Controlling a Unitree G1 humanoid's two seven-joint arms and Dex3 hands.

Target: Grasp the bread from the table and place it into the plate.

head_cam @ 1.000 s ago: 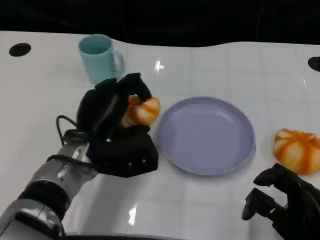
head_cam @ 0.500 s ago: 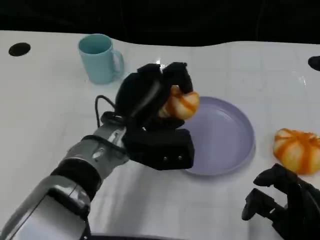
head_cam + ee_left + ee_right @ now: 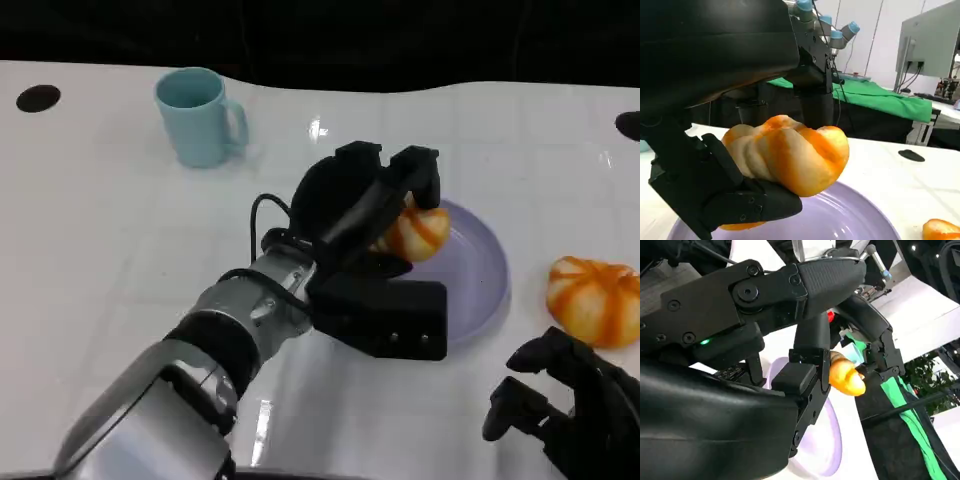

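Teal mug (image 3: 200, 116) upright — far left of table (image 3: 90, 230).

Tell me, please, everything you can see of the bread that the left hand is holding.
The bread is a rounded, lobed roll, pale cream with orange-brown stripes and a smooth, slightly glossy crust. The left hand grips it, black fingers wrapping beneath and behind it. In the left wrist view it hangs just above the purple plate, over the plate's inner area, not yet resting on it. It looks whole and undented. A second, similar roll lies on the table beyond the plate's rim.
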